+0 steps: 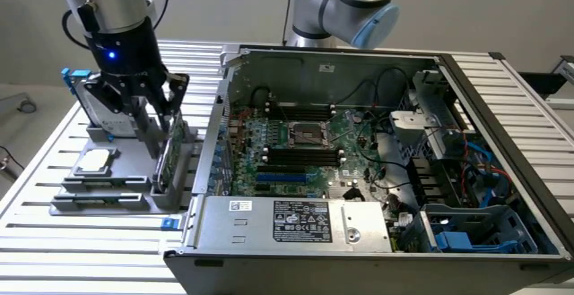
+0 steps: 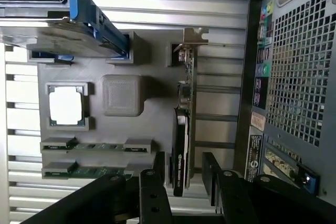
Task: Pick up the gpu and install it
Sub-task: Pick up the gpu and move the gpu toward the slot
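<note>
Wrist view puts the gpu [image 2: 185, 108] standing on its long edge in the grey fixture tray [image 2: 152, 108], with the open gripper [image 2: 184, 157] straddling its black shroud end. The jaws stand wide, one on each face of the card, and daylight shows on both sides, so you have hold of nothing yet. The gap looks larger on the green board side than on the shroud side. Centre the jaws across the card's thickness before you close, or the first pad to land is likely to tip the card in its slot. Take it on the shroud and board faces, away from the silver bracket end, and keep the fingers parallel to the card.

In the exterior view, the gripper [image 1: 160, 134] hangs over the gpu [image 1: 169, 164] at about nine o'clock from the computer case [image 1: 359, 56]. The wrist points straight down, with another arm's blue-capped joint [image 1: 359, 6] rising behind the case at twelve o'clock. The processor chip [image 1: 96, 162] and hard drive [image 1: 94, 103] sit in the same tray, farther out towards nine o'clock, apart from the fingers.
</note>
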{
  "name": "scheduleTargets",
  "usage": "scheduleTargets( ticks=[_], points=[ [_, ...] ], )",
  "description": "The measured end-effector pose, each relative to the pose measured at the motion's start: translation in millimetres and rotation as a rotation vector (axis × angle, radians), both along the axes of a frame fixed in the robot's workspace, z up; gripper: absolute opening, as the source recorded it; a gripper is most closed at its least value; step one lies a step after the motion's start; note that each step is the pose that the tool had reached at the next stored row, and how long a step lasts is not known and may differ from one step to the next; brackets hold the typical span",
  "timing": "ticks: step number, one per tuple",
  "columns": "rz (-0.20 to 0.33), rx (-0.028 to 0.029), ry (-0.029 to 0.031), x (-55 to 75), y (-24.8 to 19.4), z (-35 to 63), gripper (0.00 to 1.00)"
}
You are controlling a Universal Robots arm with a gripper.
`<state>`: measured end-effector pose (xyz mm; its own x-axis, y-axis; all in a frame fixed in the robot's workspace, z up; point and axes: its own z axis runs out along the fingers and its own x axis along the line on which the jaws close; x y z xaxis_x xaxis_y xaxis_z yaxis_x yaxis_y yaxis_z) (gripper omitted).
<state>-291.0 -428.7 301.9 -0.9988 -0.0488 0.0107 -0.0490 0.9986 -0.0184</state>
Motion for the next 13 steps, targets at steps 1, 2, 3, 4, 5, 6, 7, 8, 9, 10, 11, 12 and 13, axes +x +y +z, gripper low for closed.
scheduleTargets(
  ticks=[1, 2, 3, 4, 5, 6, 7, 8, 9, 10, 11, 12, 13],
  points=[
    [0.000, 0.0000, -0.0001, -0.6, 0.2, -1.9, 0.42],
    [0.000, 0.0001, -0.0002, -1.0, 0.4, -3.7, 0.42],
    [0.001, 0.0001, -0.0003, -1.3, 0.7, -5.5, 0.42],
    [0.001, 0.0000, -0.0003, -1.5, 1.0, -7.3, 0.42],
    [0.002, 0.0000, -0.0005, -1.7, 1.3, -9.1, 0.42],
    [0.002, 0.0000, -0.0007, -1.8, 1.6, -10.9, 0.42],
    [0.003, 0.0001, -0.0010, -1.9, 2.0, -12.8, 0.42],
    [0.004, 0.0001, -0.0012, -2.0, 2.3, -14.6, 0.42],
    [0.004, 0.0001, -0.0014, -2.0, 2.6, -16.4, 0.42],
    [0.004, 0.0000, -0.0015, -2.1, 2.8, -18.1, 0.42],
    [0.004, 0.0001, -0.0016, -2.1, 3.0, -20.1, 0.42],
    [0.005, 0.0001, -0.0017, -2.1, 3.2, -21.9, 0.42],
    [0.004, 0.0000, -0.0016, -2.2, 3.4, -23.7, 0.42]
  ],
)
